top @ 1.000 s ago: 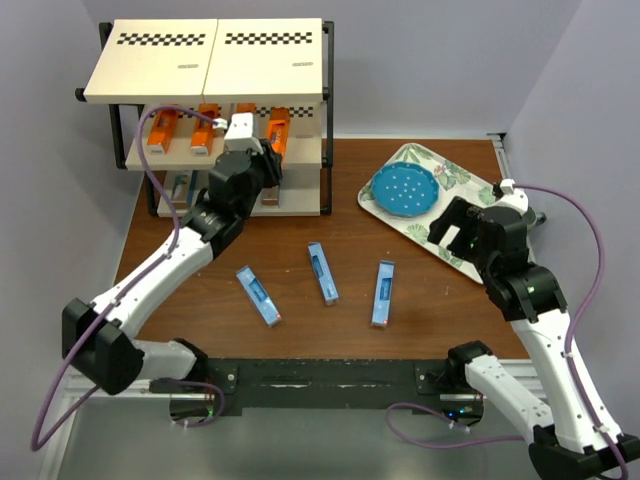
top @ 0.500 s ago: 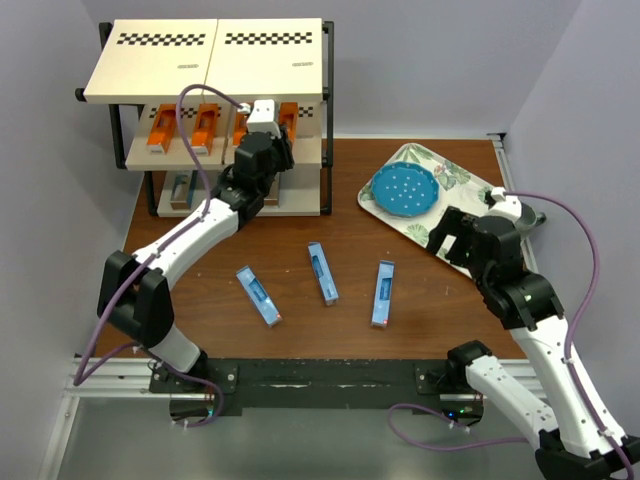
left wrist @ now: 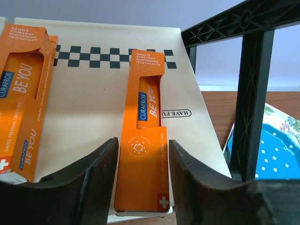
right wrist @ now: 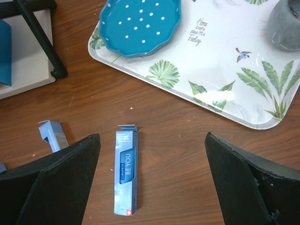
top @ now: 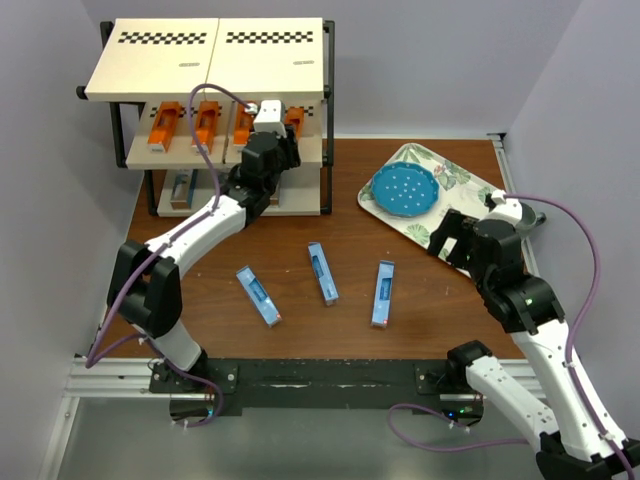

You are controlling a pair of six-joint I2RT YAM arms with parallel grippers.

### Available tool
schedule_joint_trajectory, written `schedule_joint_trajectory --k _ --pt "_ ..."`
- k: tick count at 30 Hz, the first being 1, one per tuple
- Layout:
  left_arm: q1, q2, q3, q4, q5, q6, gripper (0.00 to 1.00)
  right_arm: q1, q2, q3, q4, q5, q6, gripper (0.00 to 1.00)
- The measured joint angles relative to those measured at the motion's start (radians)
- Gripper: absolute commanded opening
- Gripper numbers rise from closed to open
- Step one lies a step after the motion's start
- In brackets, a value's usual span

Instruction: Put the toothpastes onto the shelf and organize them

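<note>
Straddling an orange carton [left wrist: 143, 154] on the shelf's [left wrist: 93, 117] mid board, upper centre of the top view, the left hand [left wrist: 143, 145] has fingers hugging both long sides; can't tell if it's clenched or released. Next pick is prob. the blue carton [right wrist: 126, 172] on the bench [right wrist: 178, 197]. It sits lower centre of the right wrist view, long axis vertical in frame, btwn the wide-apart fingers of the empty right hand [right wrist: 152, 140]. Right arm is nearer.

The shelf [top: 205, 60] is set in the table's [top: 430, 300] far left corner. Three toothpastes [top: 322, 272] are laid toward its near edge.
</note>
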State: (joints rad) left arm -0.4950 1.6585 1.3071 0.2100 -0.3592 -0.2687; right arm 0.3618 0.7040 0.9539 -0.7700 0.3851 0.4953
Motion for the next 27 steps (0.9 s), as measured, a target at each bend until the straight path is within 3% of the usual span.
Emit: schedule_joint_trajectory --k 8,17,27 --pt "0.000 -0.015 -0.008 -0.008 0.007 -0.011 0.68 0.000 -0.001 -0.001 0.000 0.000 0.000 0.98" --pt "0.002 -0.146 -0.074 -0.016 0.023 -0.062 0.60 0.000 -0.005 -0.014 0.000 -0.001 0.001 0.98" --pt "-0.003 -0.157 -0.106 -0.041 0.046 -0.063 0.58 0.003 -0.007 -0.026 0.000 -0.002 0.002 0.98"
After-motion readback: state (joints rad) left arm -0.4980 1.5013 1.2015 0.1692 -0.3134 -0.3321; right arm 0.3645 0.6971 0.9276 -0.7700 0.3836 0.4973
